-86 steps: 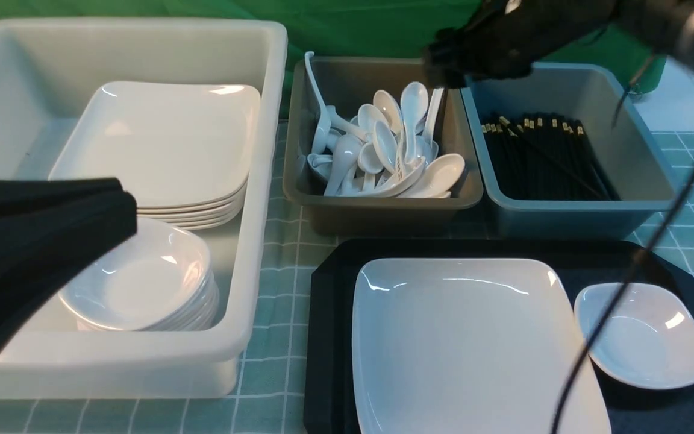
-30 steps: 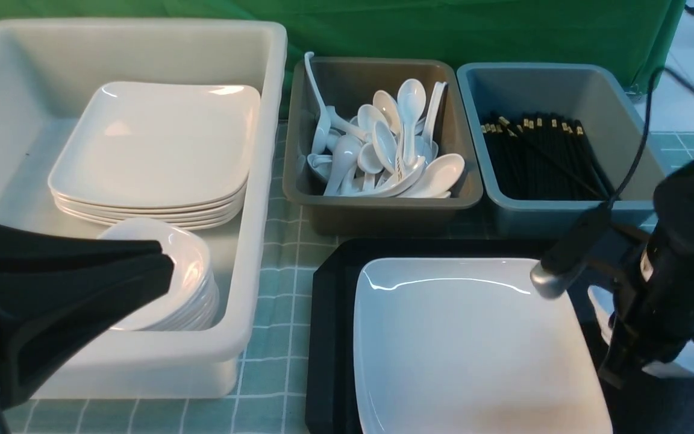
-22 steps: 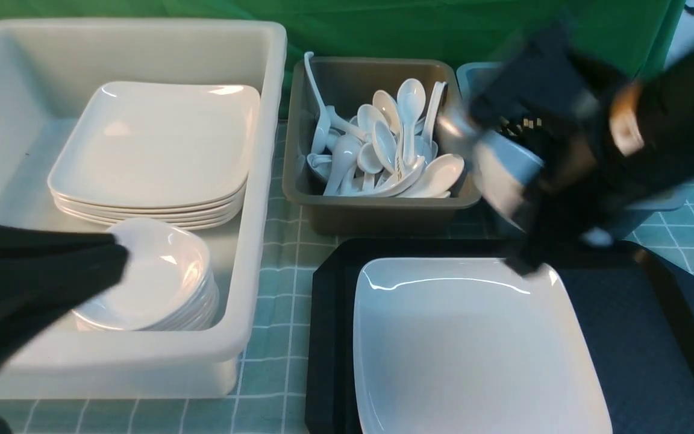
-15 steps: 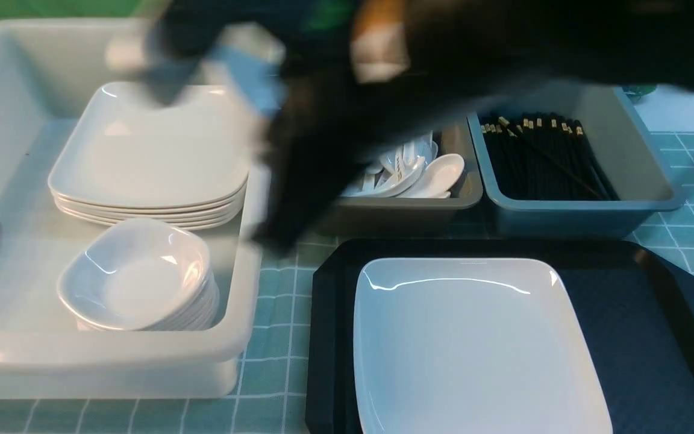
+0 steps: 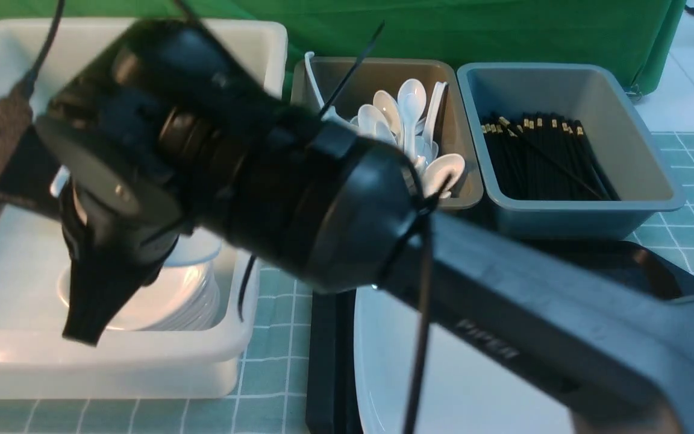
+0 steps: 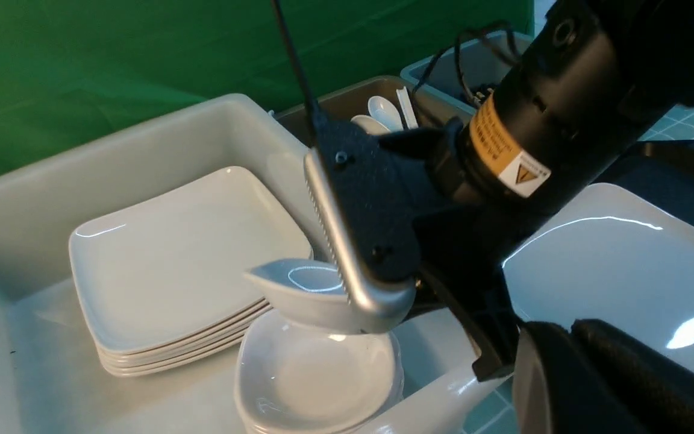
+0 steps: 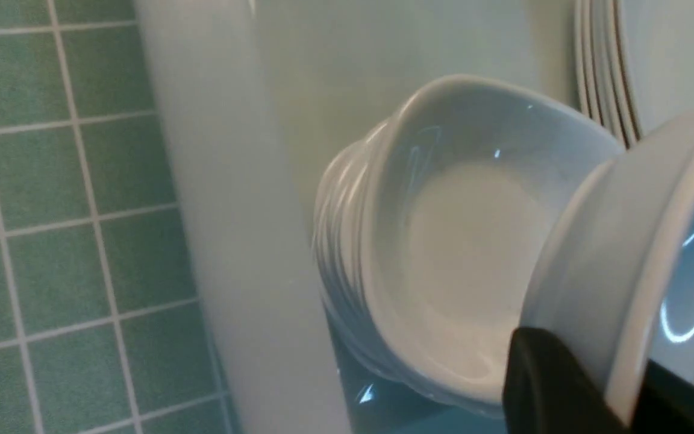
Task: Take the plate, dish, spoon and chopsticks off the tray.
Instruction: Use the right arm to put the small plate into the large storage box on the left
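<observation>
the right hand (image 6: 364, 301) is gripping the dish (image 6: 299, 288) by its rim, fingers closed onto the edge. it is holding the dish just above the stack of matching dishes (image 6: 317, 374) inside the white bin (image 6: 142, 138). the step in hand is stowing the dish. the next move is likely calling for squaring it over the stack, lowering it until it is nesting, then letting go. the dish is looking small, glossy and white, shallow, with rounded corners. the plate (image 6: 612, 265) is lying on the tray (image 6: 684, 160), waiting its turn.

Right arm (image 5: 503, 325) stretched across leftward, wrist tipped down, right tool (image 6: 359, 304) clamped on the dish (image 6: 290, 289) rim
</observation>
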Robot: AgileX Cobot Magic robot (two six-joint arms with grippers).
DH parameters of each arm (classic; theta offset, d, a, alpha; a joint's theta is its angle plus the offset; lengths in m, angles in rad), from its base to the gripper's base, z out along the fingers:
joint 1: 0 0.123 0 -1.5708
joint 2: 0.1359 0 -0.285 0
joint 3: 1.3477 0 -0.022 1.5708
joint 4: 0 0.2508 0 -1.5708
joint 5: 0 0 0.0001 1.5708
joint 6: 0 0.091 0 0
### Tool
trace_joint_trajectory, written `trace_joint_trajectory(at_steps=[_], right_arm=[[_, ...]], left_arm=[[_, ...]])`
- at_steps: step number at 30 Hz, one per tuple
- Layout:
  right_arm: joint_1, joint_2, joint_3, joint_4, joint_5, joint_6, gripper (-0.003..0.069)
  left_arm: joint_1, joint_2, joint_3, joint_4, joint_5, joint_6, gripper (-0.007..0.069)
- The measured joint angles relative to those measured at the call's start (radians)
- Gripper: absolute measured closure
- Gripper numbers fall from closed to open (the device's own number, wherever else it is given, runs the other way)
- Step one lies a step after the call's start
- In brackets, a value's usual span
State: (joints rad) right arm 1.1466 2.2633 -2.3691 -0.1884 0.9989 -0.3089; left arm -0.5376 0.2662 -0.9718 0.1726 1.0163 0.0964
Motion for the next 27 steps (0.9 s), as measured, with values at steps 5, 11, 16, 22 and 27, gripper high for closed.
trace_joint_trajectory(at_steps=[5, 11, 16, 22, 27], right_arm=[[0.0, 0.045, -0.001, 0.002, -0.057, 0.0, 0.0596], [-0.007, 0.066, -0.002, -0.002, -0.096, -0.001, 0.0596], [-0.007, 0.085, -0.005, -0.004, -0.108, -0.001, 0.0524], [-0.007, 0.102, -0.007, -0.005, -0.11, -0.003, 0.0335], [-0.006, 0.107, -0.019, -0.008, -0.094, 0.012, 0.0197]], left_arm=[[0.0, -0.001, 0.0, 0.001, 0.007, 0.005, 0.0607], [0.0, -0.001, 0.0, 0.0, 0.018, 0.006, 0.0607], [0.0, -0.001, 0.0, -0.022, 0.022, 0.01, 0.0607], [0.0, -0.001, 0.0, -0.069, 0.022, 0.059, 0.0607], [0.0, -0.001, 0.0, -0.09, 0.022, 0.077, 0.0607]])
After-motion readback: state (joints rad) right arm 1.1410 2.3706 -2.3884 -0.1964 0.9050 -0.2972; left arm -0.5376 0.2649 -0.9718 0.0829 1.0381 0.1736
